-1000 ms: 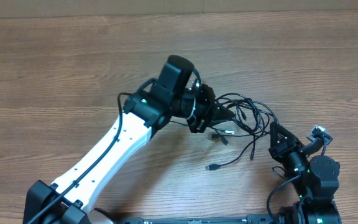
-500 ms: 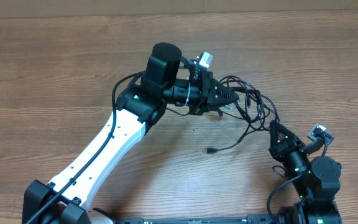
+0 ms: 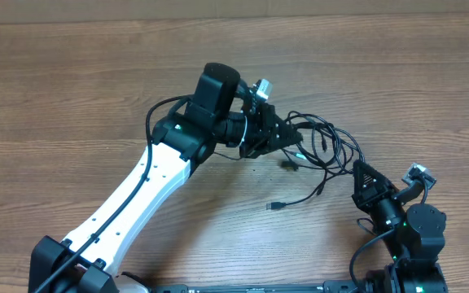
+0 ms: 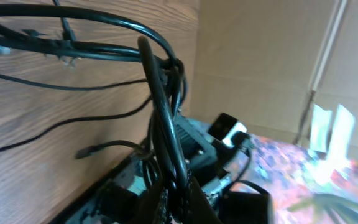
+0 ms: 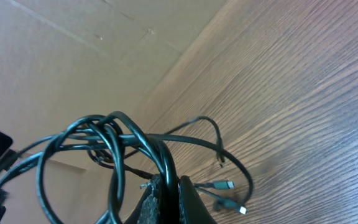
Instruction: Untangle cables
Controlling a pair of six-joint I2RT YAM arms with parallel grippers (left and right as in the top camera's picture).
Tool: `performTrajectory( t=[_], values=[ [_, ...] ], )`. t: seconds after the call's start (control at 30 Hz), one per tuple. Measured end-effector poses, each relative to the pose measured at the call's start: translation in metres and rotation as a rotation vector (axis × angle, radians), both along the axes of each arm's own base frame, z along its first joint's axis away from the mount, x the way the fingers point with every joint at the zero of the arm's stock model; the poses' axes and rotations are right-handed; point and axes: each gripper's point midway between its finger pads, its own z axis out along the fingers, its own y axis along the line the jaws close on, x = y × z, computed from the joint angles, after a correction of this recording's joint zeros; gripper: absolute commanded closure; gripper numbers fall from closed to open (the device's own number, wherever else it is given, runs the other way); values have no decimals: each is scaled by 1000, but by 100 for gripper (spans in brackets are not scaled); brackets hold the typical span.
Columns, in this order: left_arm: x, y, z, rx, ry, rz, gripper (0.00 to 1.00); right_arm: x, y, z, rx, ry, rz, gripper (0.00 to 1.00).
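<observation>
The cables form a loose black tangle between my two grippers, lifted partly off the wooden table. My left gripper is shut on several strands at the tangle's left side; in the left wrist view these cables run up out of the gripper. My right gripper is shut on a strand at the lower right. In the right wrist view that gripper pinches one cable, with loops above it. A loose plug end lies on the table.
Two small plugs hang between my two grippers. A cardboard wall stands behind the table's far edge. The left arm's white link crosses the table's lower left.
My left gripper lifted the tangle up and away from the front edge, then settled slightly. The trailing plug end slid left on the table. The right arm stayed put.
</observation>
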Motion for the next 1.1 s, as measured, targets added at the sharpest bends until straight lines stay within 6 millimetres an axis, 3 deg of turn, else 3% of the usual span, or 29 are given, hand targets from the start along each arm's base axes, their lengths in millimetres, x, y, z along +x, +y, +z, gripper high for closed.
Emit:
performTrajectory(
  t=[0.2,0.23,0.33,0.43,0.57,0.6,0.9,1.1],
  values=[
    [-2,-9,-10,62,-49,24,96,0,-3,-1,-6,5,-18,96],
    [-2,-10,-11,70,-55,29,96,0,-4,-1,-7,5,-21,92],
    [0,-11,-13,86,-67,43,95,1,-5,-1,-13,4,-25,68],
    [3,-9,-14,96,-73,58,96,1,-6,-2,-13,6,-31,59],
    [5,-8,-15,105,-80,71,96,1,-7,-2,-13,5,-36,17],
    [6,-8,-15,107,-81,74,96,1,-7,-2,-12,5,-37,12],
    [9,-6,-17,126,-129,72,96,1,-8,-2,-16,5,-44,1],
    [7,-4,-22,157,-208,27,96,3,-3,8,-85,-53,6,0]
  ],
)
